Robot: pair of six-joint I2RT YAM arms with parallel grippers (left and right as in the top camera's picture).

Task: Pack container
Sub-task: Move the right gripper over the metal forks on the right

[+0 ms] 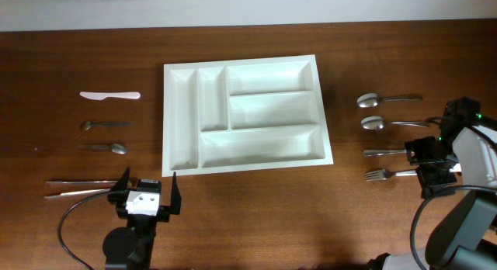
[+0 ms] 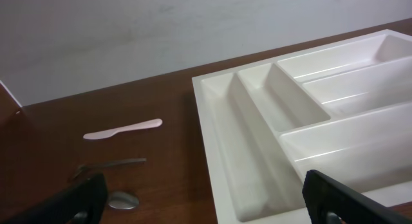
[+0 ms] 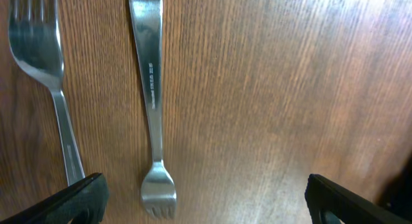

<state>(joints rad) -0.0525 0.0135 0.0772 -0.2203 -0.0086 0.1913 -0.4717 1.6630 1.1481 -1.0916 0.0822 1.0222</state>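
Container at mid-counter, cutlery on both sides, both tools spread wide

The white container lies flat on the brown counter, with bare wood between it and each row of cutlery. To its left, well apart, are a white plastic knife, two small spoons and metal tongs. The tongs lie just beside the left tool, which hovers near the tray's near-left corner gripping nothing. To its right lie two larger spoons, a small fork and a bigger fork. The right tool hangs over both forks
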